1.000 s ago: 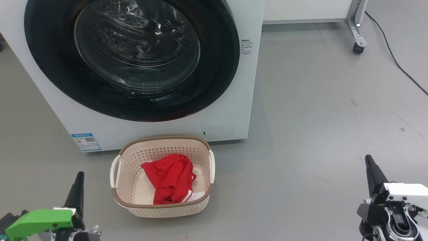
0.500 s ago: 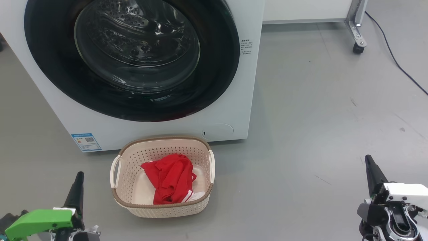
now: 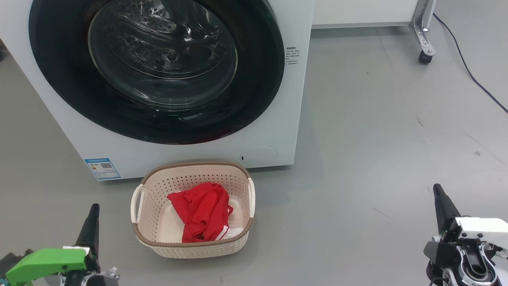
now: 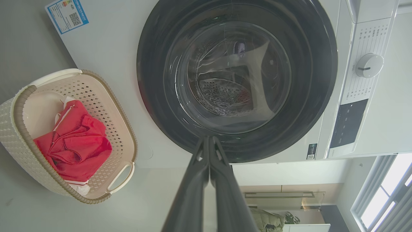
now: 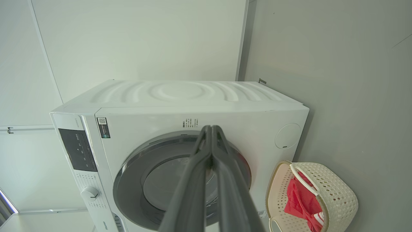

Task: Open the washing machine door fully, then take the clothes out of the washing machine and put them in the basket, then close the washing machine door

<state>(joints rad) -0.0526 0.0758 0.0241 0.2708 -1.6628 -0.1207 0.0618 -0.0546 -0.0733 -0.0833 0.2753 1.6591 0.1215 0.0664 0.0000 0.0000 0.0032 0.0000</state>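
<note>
nothing moved | washing machine door shut | red jersey in basket, lower centre | left pincer, right pincer closed, empty | you're likely done

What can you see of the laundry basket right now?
The cream perforated plastic basket is rounded-rectangular, with a brown woven-look rim and two white side handles. It stands upright on the grey floor, just in front of the white washing machine; whether they touch, I cannot tell. A crumpled red garment with white trim lies inside.
</note>
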